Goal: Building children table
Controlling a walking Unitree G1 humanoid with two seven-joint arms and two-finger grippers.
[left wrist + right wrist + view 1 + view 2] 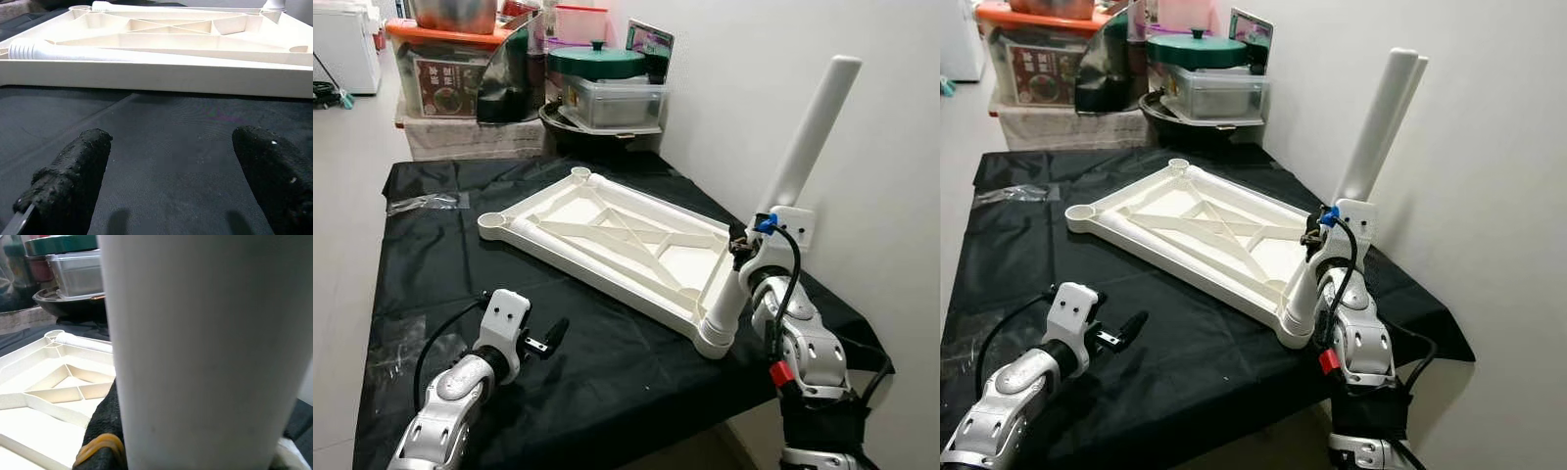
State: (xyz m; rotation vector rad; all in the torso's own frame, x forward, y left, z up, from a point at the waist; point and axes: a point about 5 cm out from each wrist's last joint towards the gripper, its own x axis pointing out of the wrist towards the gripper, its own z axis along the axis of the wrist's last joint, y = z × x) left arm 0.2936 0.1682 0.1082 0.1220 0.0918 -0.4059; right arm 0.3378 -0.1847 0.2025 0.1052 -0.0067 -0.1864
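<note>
The right tool (pixel 744 257) is clamped on a white table leg (pixel 803 162) whose foot sits in the near right corner socket of the upturned table panel (pixel 607 240) on the black tabletop (pixel 431 264); the leg's long axis tilts up and away. The left tool (pixel 553 338) is spread open and empty, down at the tabletop just short of the panel's near edge, beside a second leg (pixel 63 49) lying inside it.

Black-draped table (pixel 607 362) under upturned white tabletop (pixel 607 235)
</note>
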